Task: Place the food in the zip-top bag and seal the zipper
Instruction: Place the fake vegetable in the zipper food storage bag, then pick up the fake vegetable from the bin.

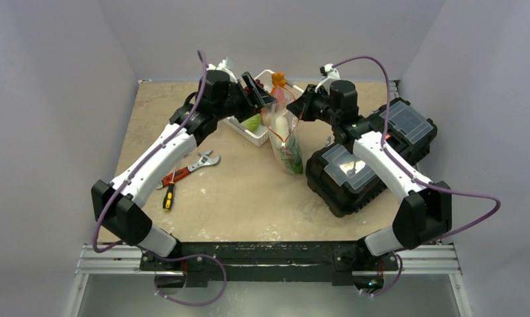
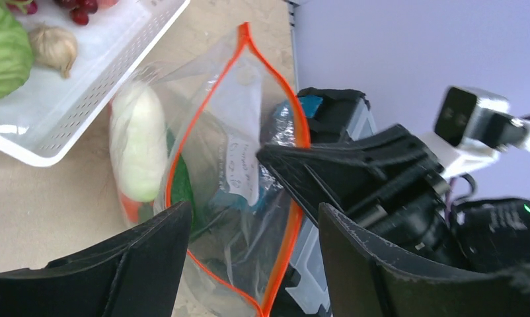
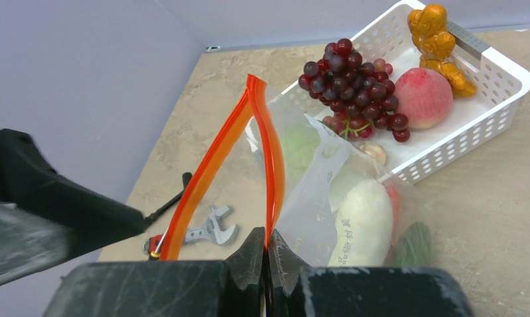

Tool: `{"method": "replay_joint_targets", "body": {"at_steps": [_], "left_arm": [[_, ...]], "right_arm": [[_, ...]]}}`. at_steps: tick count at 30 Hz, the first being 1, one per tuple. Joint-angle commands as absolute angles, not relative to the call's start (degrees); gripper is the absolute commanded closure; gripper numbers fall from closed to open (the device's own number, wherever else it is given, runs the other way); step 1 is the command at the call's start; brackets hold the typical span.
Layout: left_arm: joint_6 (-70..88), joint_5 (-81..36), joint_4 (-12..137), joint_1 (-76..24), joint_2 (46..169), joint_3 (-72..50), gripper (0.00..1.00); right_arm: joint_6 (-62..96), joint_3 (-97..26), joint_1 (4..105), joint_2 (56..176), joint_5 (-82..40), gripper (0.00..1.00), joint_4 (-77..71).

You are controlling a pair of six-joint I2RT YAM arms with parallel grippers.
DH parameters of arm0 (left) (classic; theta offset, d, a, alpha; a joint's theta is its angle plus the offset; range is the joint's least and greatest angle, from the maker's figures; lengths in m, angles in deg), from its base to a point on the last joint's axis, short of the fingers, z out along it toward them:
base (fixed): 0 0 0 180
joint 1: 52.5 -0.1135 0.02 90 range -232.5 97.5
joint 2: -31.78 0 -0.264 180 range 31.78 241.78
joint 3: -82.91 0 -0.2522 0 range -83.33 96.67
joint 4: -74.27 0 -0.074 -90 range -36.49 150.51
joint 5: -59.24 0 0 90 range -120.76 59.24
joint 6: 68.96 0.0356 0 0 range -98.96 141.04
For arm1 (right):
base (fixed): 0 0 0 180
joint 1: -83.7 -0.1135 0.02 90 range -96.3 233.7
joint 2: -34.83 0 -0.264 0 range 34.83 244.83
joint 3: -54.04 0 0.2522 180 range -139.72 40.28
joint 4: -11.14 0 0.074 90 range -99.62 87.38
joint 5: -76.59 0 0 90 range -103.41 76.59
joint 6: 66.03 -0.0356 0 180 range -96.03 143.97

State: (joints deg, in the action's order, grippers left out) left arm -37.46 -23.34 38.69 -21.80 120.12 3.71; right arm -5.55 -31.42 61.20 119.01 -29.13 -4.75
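Observation:
The zip-top bag (image 1: 287,142) hangs upright beside the white basket, its mouth open. My right gripper (image 3: 267,238) is shut on one side of the red-orange zipper (image 3: 273,158) and holds the bag up. My left gripper (image 2: 252,211) is open, with its fingers either side of the bag's open mouth (image 2: 236,132). A white oval piece (image 3: 365,221) and a dark green cucumber (image 3: 414,244) lie inside the bag. The basket (image 3: 507,79) holds dark purple grapes (image 3: 351,82), a peach (image 3: 423,96), a lumpy golden-orange piece (image 3: 437,39) and a cabbage (image 2: 1,49).
Two black toolboxes (image 1: 345,175) with clear lids stand right of the bag, under my right arm. A wrench (image 1: 203,160) and screwdrivers (image 1: 170,188) lie on the table at the left. A small garlic-like piece (image 2: 54,46) is in the basket.

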Motion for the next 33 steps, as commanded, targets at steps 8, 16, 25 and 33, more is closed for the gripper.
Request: {"method": "replay_joint_targets", "body": {"at_steps": [8,16,25,33], "left_arm": [[-31.02,-6.0,45.98,-32.38,108.52,-8.31,0.31],[-26.66,-13.54,47.14,-33.4,103.72,-12.88,0.27],[-26.66,-6.58,55.52,-35.75,114.77,-10.99,0.3],[-6.98,-16.37,39.67,-34.93,134.42,9.73,0.31]], "right_arm": [[-2.62,-34.5,60.87,118.37,-19.19,1.0,-8.47],[-3.72,-37.42,63.91,119.56,-6.21,1.0,-13.77],[-3.96,-36.82,64.45,122.26,-11.28,1.0,-11.44],[-4.1,-37.23,65.03,122.6,-13.84,1.0,-11.03]]}}
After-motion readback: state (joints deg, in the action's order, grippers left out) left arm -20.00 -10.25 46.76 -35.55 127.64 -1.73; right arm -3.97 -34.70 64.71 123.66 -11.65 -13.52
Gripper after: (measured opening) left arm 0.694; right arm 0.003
